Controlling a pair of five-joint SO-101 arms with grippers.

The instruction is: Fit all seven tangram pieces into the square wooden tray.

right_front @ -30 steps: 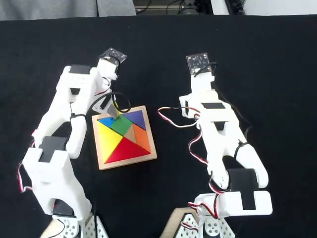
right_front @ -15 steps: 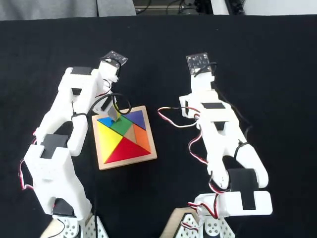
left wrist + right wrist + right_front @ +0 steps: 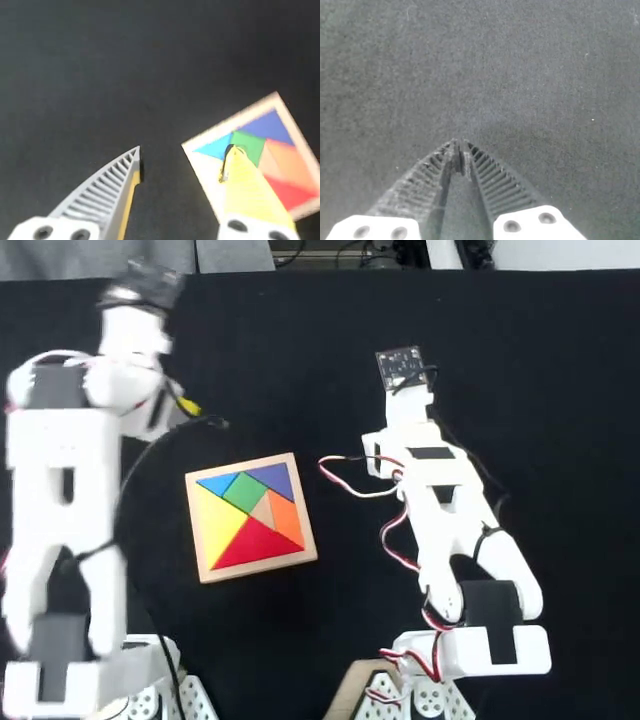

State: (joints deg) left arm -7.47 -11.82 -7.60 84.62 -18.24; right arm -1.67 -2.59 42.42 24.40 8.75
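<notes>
Left of the counter's (image 3: 540, 390) middle lies the square wooden tray (image 3: 258, 567), turned a little askew. As far as I can see, seven pieces fill it: yellow triangle (image 3: 220, 520), red triangle (image 3: 258, 543), green square (image 3: 243, 490), light blue triangle (image 3: 215, 481), dark blue triangle (image 3: 275, 480), orange piece (image 3: 287, 515) and small tan triangle (image 3: 262, 510). The job looks as good as done, so the trouble I'd watch for is something undoing it. The left arm (image 3: 60, 490) stands tall along the counter's left edge. The left gripper (image 3: 185, 150) hangs well above the cloth, its jaws spread wide and holding nothing, with the tray's far corner just beyond them. A dark cable (image 3: 160, 445) loops down from that arm towards the tray's left side; if the arm comes low again, I think the loop or an open jaw could catch the rim and skid the tray or tip a piece up. I can't tell from here whether every piece sits flush, and one riding proud would pop out at the slightest knock. The right arm (image 3: 440, 500) is to the right of the tray. The right gripper (image 3: 460, 147) is over bare cloth with its jaws pinched together on nothing, and it looks harmless unless it sweeps sideways.
</notes>
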